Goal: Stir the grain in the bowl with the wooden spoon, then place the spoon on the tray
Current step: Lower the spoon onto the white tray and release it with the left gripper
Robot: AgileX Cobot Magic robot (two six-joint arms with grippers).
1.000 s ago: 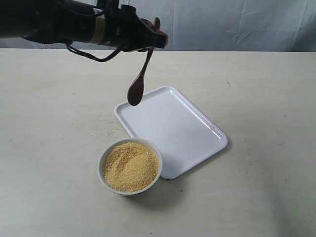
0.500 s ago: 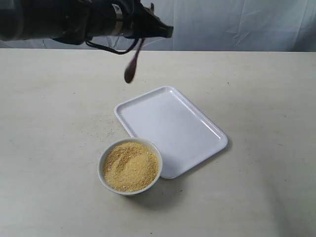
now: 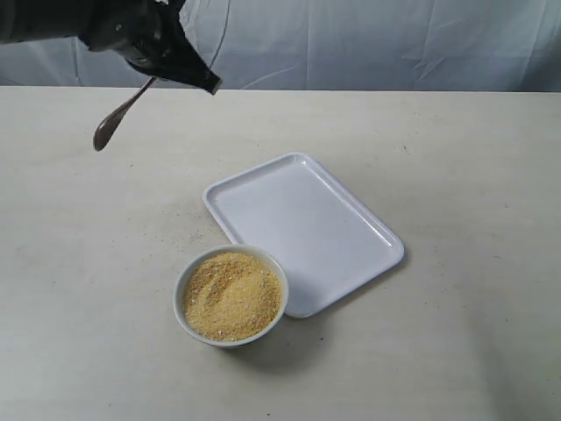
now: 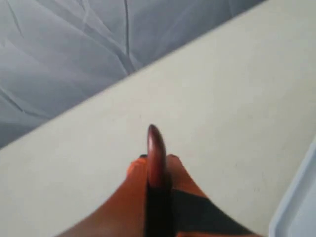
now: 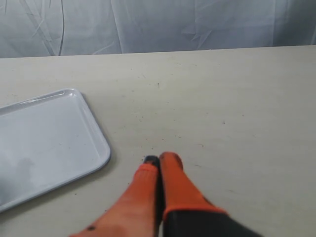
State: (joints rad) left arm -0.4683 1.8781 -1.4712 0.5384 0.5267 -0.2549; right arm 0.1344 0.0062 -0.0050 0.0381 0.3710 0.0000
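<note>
Above table [image 3: 456,175], far-left side: left gripper [image 3: 184,68] hovering high, jaws clamping wooden spoon [image 3: 103,136] by handle. Spoon head hanging down and out to claw's left, well clear of surface. Tray [image 3: 307,232] lying well below claw, off to its right. Bowl [image 3: 230,342] sitting just beside tray's near corner, grain [image 3: 232,296] mounding inside. Right gripper [image 5: 159,163] hanging well above table near tray, fingers pressing together, nothing between.

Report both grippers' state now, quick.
Left gripper: closed, holding the wooden spoon in the air.
Right gripper: closed, holding nothing.
</note>
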